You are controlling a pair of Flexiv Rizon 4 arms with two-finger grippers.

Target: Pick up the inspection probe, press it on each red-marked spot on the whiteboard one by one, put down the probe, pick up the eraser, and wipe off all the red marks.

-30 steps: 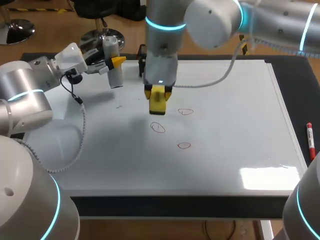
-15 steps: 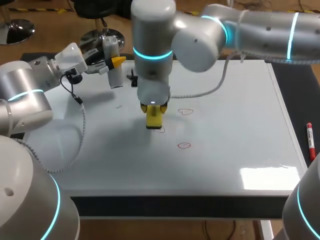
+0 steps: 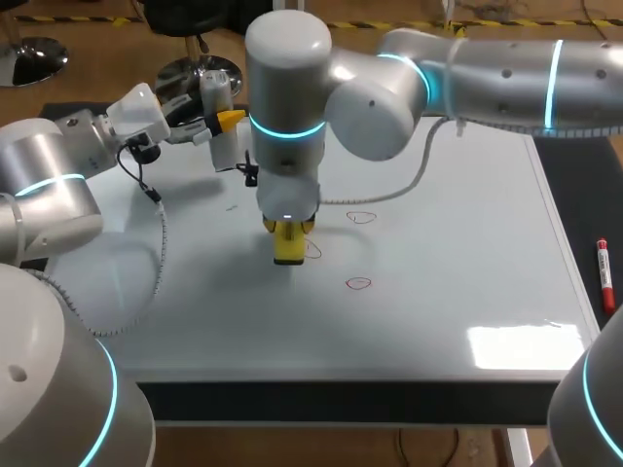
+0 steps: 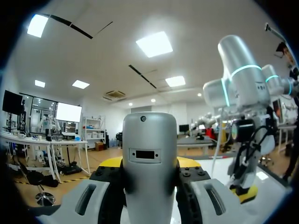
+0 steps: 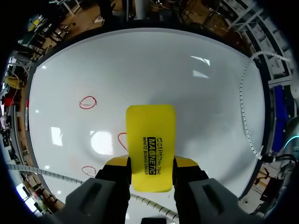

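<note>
Right claw (image 5: 150, 163) pinches the eraser (image 5: 150, 140), long axis level with the whiteboard (image 3: 467, 243). Middle red mark (image 5: 122, 140) peeks out just beside it, so a short sideways sweep looks right. Left claw (image 3: 222, 122) grips the probe (image 3: 226, 149), well apart.

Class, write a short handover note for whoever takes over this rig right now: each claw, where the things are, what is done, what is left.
Left claw: shut on the probe, held over the far left of the whiteboard.
Right claw: shut on the eraser, which is still coming down at the middle ring and partly covers it.
Done: eraser picked up. Whether the probe presses were made cannot be seen.
Left: put the probe down; wipe the middle ring, far ring and near ring. None is wiped off yet.
</note>
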